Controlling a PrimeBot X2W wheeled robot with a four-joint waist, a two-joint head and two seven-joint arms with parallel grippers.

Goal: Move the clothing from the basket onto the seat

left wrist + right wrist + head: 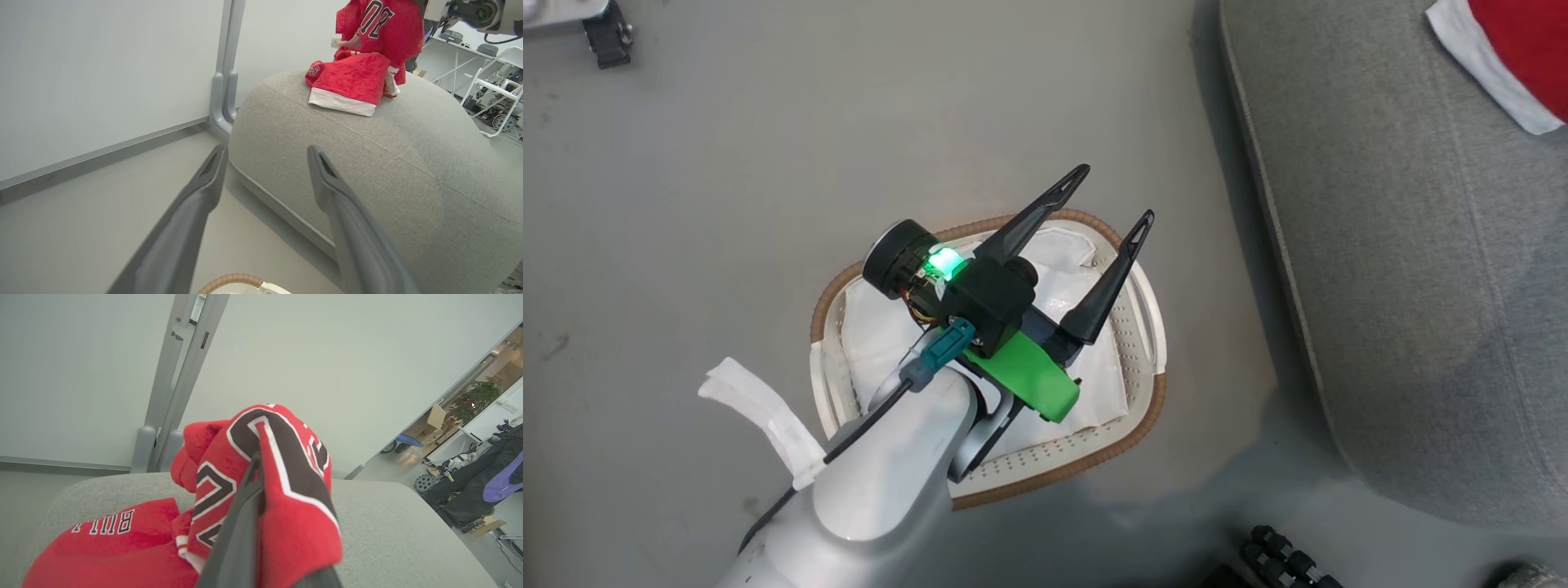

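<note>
Two red basketball jerseys logged, both over the large grey woven-fabric sofa (1421,286), which has a rounded edge and a stitched seam. The flat red jersey with white hem band (347,81) lies crumpled on the sofa top, with white lettering showing. The hanging red jersey with black-and-white numerals (294,498) droops in soft folds close above it. Cannot tell whether the two touch.

Right gripper (257,465): jaws pressed together on a fold of the hanging red jersey.

Left gripper (1112,194): long dark tapered fingers, jaws spread wide with nothing between them. It hovers above the oval white perforated plastic basket with brown woven rim (1150,416).

White cloth liner (874,327) lies wrinkled inside the basket, and the left arm covers much of its middle. The basket stands on the smooth grey floor (727,163), near the sofa edge and apart from it.

Pale wall panel with a grey post (224,81) stands behind the sofa. Black caster (605,37) sits well apart from the basket, across the floor.
</note>
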